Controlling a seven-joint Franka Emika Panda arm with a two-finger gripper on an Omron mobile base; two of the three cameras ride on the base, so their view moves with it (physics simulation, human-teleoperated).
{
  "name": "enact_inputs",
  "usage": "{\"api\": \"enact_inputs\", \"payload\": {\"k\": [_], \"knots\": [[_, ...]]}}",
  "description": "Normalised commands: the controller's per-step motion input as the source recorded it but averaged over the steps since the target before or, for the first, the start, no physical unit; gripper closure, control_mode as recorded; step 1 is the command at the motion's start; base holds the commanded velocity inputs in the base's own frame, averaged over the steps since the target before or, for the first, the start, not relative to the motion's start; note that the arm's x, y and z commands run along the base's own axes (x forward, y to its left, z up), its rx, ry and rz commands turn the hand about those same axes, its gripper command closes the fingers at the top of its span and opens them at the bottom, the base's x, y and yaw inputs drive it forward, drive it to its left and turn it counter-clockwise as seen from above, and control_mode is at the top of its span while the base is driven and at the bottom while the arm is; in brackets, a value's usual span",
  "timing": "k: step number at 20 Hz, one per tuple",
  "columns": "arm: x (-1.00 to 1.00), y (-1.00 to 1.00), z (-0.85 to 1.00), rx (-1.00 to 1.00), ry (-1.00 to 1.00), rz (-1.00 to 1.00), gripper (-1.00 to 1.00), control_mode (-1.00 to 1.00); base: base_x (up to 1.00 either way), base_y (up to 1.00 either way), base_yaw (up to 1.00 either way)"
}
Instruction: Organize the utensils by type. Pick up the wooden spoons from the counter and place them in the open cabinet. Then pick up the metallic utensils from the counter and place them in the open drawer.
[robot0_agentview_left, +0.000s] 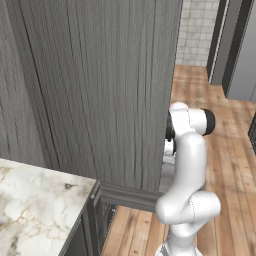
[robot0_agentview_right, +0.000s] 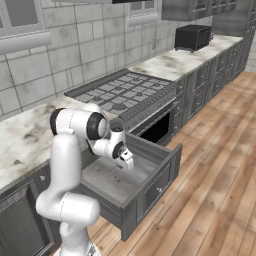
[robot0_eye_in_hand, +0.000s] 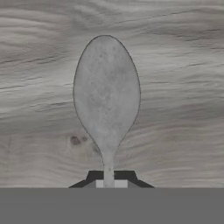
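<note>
One dull grey spoon, oval bowl, thin neck

The spoon is a dull, speckled mid-grey, set against the pale grey wood-grain floor of the open drawer, whose outer faces are darker grey. Beside the drawer, the counter is white-beige marble with grey-brown veining. The stove next to the counter is grey with grates. The wall tiles above the counter are light grey.
</note>
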Motion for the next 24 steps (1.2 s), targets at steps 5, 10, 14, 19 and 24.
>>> {"api": "enact_inputs", "payload": {"k": [5,10,14,19,24], "knots": [[0.34,0.0,-0.38,0.0,0.0,0.0,1.0,-1.0,0.0,0.0,0.0],[0.29,0.0,-0.44,0.0,0.0,0.0,1.0,-1.0,0.0,0.0,0.0],[0.18,0.0,-0.46,0.0,0.0,0.0,1.0,-1.0,0.0,0.0,0.0],[0.14,0.0,-0.44,0.0,0.0,0.0,1.0,-1.0,0.0,0.0,0.0],[0.15,0.0,-0.32,0.0,0.0,0.0,1.0,-1.0,0.0,0.0,0.0]]}}
